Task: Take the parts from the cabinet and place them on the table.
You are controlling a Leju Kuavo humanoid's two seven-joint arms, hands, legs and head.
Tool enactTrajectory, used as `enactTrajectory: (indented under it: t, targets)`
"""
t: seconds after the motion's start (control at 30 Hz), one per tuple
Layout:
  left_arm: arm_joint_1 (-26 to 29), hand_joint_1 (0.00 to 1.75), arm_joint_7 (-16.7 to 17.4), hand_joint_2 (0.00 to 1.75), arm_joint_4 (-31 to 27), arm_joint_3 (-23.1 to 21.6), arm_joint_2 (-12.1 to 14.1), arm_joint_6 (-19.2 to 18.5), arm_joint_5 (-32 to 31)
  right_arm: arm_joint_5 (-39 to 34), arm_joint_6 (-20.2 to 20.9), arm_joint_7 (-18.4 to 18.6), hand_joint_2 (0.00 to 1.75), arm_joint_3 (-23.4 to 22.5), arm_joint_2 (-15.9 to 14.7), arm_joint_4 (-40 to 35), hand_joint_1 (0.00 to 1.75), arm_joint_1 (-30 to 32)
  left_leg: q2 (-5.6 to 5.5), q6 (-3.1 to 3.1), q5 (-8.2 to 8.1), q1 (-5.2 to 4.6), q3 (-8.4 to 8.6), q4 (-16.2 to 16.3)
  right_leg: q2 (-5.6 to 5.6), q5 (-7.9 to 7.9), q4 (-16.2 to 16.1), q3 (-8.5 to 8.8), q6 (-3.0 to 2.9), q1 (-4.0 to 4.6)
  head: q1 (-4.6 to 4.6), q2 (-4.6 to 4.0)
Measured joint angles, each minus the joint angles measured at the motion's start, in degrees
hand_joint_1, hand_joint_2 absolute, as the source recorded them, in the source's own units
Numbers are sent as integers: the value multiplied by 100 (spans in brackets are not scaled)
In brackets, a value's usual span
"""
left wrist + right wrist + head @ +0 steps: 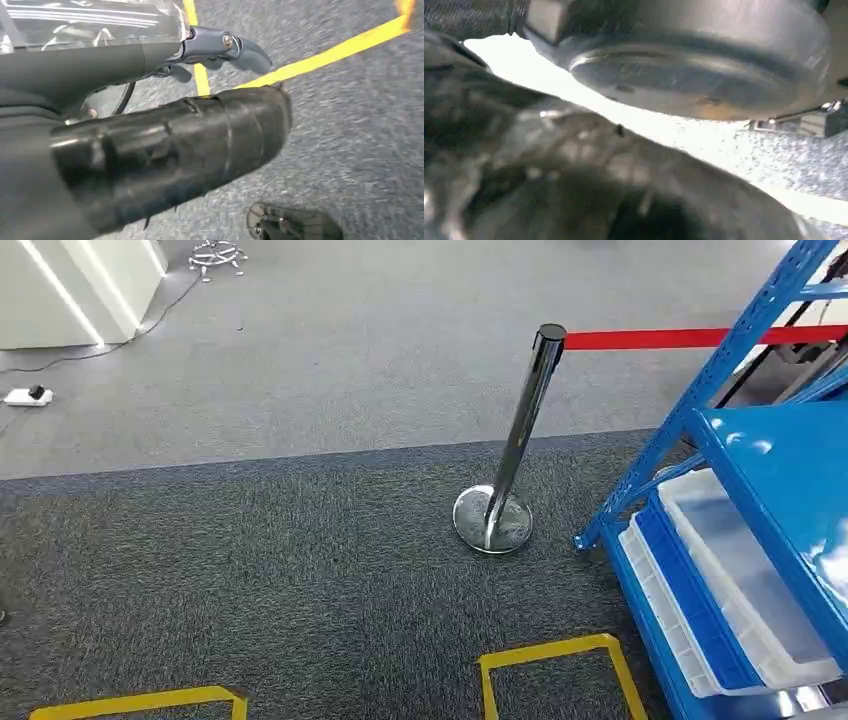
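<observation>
Your left hand (165,150) hung over the carpet: a thick, glossy dark thumb lay across the left wrist view, and one slimmer blue-grey finger (235,47) stretched out straight beyond it. A clear plastic wrapping (90,22) with bright creases sat against the far side of that hand, but you could not tell from the blurred picture whether the fingers gripped it or what it was. So whether the left hand was clenched or released could not be told.

Your right hand (574,175) was a dark, wrinkled, out-of-focus mass close to the lens, next to a smooth silvery disc-shaped part (684,75); its fingers were not separable, so you could not tell its state either.

In the head view, the blue steel shelving rack (770,470) stood at the right edge, glossy and flat-shelved with slanted uprights. On its lower level lay shallow rectangular plastic trays: a white tray (740,570) and a blue tray (690,600) nested beside it. What they held could not be made out.

Near the rack stood a chrome stanchion post (520,430) on a round mirrored base, with a red belt (690,337) running from its black cap. Yellow floor tape (560,650) marked boxes on the dark speckled carpet (250,570).
</observation>
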Motion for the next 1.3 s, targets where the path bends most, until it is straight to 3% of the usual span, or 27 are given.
enactTrajectory:
  t: [0.03,0.1,0.13,0.17,0.2,0.27,0.3,0.33,0.47,0.5,0.57,0.63,0.67,0.7,0.77,0.8,0.83,0.9,0.97,1.0,1.03,1.07,1.13,1.17,1.2,1.23,1.3]
  targets:
    - [3,0,0,0,0,0,0,-2,0,0,0,20,0,0,-2,0,0,-5,75,39,4,-4,-5,-5,-223,-221,325,-165,7,-3,29,0]
    - [27,0,17,0,0,2,0,-2,9,7,9,35,0,0,-2,0,0,-12,252,51,-6,-32,-15,3,-390,-634,1219,-597,33,-22,31,0]
    - [38,0,20,0,0,4,0,-2,20,9,18,42,0,0,-4,0,0,-9,342,49,-12,-34,-21,6,-417,-725,1547,-764,47,-35,33,0]
    - [41,0,20,0,0,11,0,-2,33,24,20,50,0,0,-4,0,0,-1,421,47,-19,-34,-20,8,-433,-665,1611,-802,62,-53,31,0]
    - [35,0,20,0,0,13,0,0,65,33,17,52,0,0,-7,0,0,10,490,40,-29,-33,-16,14,-456,-481,1380,-681,75,-69,33,0]
    - [25,0,-4,0,0,15,0,0,116,44,4,46,0,0,-17,0,0,16,604,-1,-69,-28,13,37,-618,18,347,-115,77,-85,33,0]
    - [25,0,-37,0,0,24,0,5,158,52,-7,17,0,0,-17,0,0,10,655,-39,-96,-37,33,60,-856,73,-85,108,61,-75,33,0]
    - [25,0,-81,0,0,46,0,11,216,63,-13,-8,0,4,-15,0,0,-3,688,-88,-128,-79,26,82,-906,50,-105,118,23,-26,29,0]
    - [-25,0,-131,0,0,140,2,16,321,83,-72,-81,0,7,-13,0,0,5,832,-216,-170,-51,104,71,-661,75,-143,103,-115,-31,27,0]
    - [-32,0,-138,0,0,155,2,18,321,83,-83,-90,0,7,-11,0,0,4,657,-267,-255,-22,89,155,-616,99,-174,120,-145,-52,29,0]
    - [-33,0,-164,0,0,186,2,20,334,83,-77,-102,0,7,-13,-2,0,-23,322,-279,-692,-25,-242,882,-530,114,-179,95,-197,-47,24,0]
    - [-14,0,-173,0,0,208,2,20,376,83,-70,-131,0,7,-13,-2,0,-39,245,-272,-1043,-26,-657,1750,-389,115,-164,79,-219,-22,24,0]
    - [-7,0,-173,0,0,219,2,24,396,83,-68,-151,0,7,-13,0,0,-36,239,-258,-1015,-26,-741,1896,-307,115,-152,78,-220,-16,24,0]
    - [-5,0,-175,0,0,243,2,26,413,83,-63,-155,0,7,-15,0,0,-34,237,-241,-835,-26,-688,1740,-225,111,-137,82,-223,-12,24,0]
    - [-10,0,-181,0,0,280,2,31,428,92,-52,-153,0,7,-15,0,0,-39,169,-192,-285,-26,-326,868,-54,102,-108,87,-214,-9,24,0]
    - [-11,0,-188,0,0,297,2,31,428,92,-52,-149,0,7,-13,0,0,-40,-30,-158,-51,-26,-121,356,17,97,-96,81,-207,-13,24,0]
    - [-2,0,-188,0,0,313,9,31,431,92,-50,-142,0,7,-13,0,0,-51,-266,-136,-143,-23,-69,211,62,98,-79,55,-181,13,29,0]
    - [-17,0,-190,0,0,323,9,31,439,85,-57,-131,0,7,-13,0,0,-46,-189,-132,-125,-52,-56,163,173,122,-77,4,-111,-35,27,0]
    - [-46,0,-188,0,0,328,4,31,441,66,-72,-131,0,7,-15,0,0,-22,-79,-75,-89,-49,-29,114,297,157,-110,-12,-23,-38,24,0]
    - [-44,0,-181,0,0,328,-9,31,446,57,-81,-131,0,4,-24,0,0,-19,28,-20,-38,3,0,53,139,109,-50,-12,-14,-33,24,0]
    - [-41,0,-181,0,0,328,-9,33,446,57,-81,-131,0,4,-26,0,0,-22,77,22,-29,-6,4,23,-163,-49,139,-105,7,2,42,0]
    - [-35,0,-181,0,0,330,-11,31,446,48,-81,-131,0,4,-31,-2,0,-34,160,32,-29,-15,-2,24,-310,-285,524,-297,20,-6,35,0]
    - [-10,0,-164,0,0,337,-11,31,441,24,-79,-133,0,4,-33,0,0,-35,325,44,-43,-30,-3,29,-408,-656,1392,-715,53,-29,37,0]
    - [-7,0,-153,0,0,339,-11,31,442,13,-79,-133,0,0,-35,0,0,-29,407,42,-50,-31,-4,32,-423,-678,1622,-831,70,-42,35,0]
    - [-8,0,-146,0,0,339,-11,31,441,2,-81,-131,0,-4,-37,0,0,-20,480,38,-59,-31,3,32,-437,-555,1542,-791,86,-58,37,0]
    - [-14,0,-135,0,0,341,-11,31,442,-7,-83,-124,0,-13,-42,-2,0,-13,548,32,-75,-30,19,34,-471,-317,1174,-596,90,-67,35,0]
    - [-16,0,-129,0,0,341,-13,31,442,-13,-87,-103,0,-20,-50,-2,0,-10,656,-13,-117,-29,76,39,-681,137,151,-26,65,-66,35,0]
